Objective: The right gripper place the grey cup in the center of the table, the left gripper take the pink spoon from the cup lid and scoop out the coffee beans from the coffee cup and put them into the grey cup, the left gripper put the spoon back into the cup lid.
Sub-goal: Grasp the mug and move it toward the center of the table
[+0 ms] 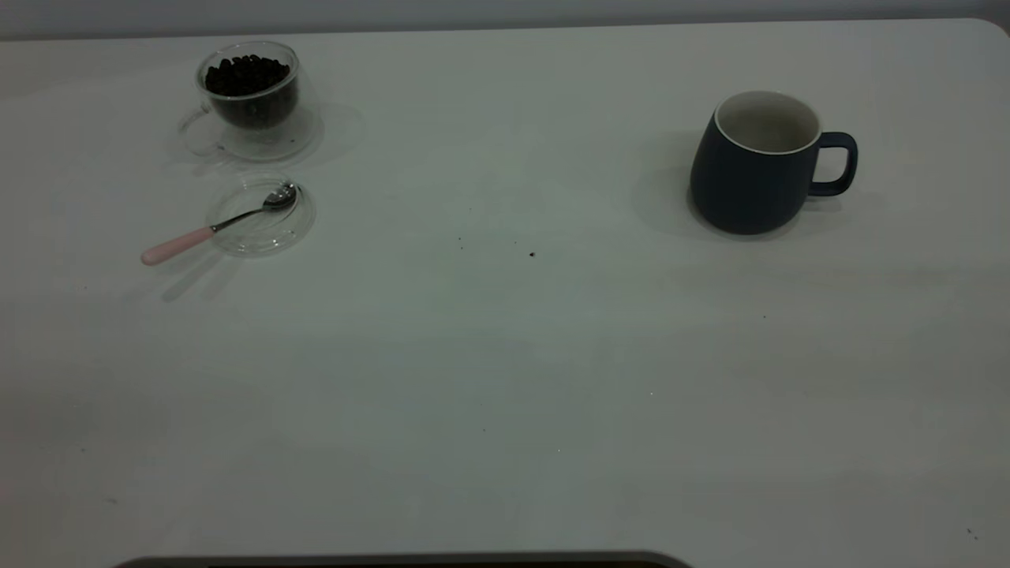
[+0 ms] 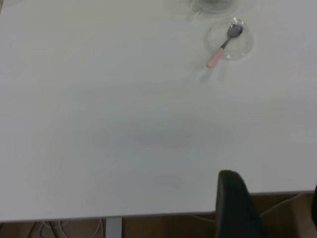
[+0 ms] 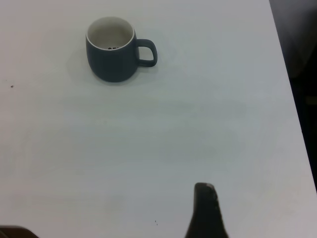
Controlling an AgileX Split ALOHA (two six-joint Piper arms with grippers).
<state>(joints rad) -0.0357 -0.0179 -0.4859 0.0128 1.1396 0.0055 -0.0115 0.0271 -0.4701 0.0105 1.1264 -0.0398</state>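
Nothing is moving on the table yet, and neither arm is showing in the exterior view. Nearest the cameras, both dark fingers of the left gripper are poking into its wrist view, hanging back over the table's near edge; that pair is partly open. On the right, a single dark fingertip is peeking in, and that gripper is open.

Further out, the grey cup is sitting upright well off to the right, handle pointing outward, away from the middle. That is the first job, I reckon: the right gripper is needing to reach out, take the cup by the wall or handle, keep it level and set it down mid-table.

Farther left, the pink spoon is resting with its bowl in the cup lid, handle overhanging onto the table. Just behind it, the coffee cup is standing full of coffee beans, untouched.
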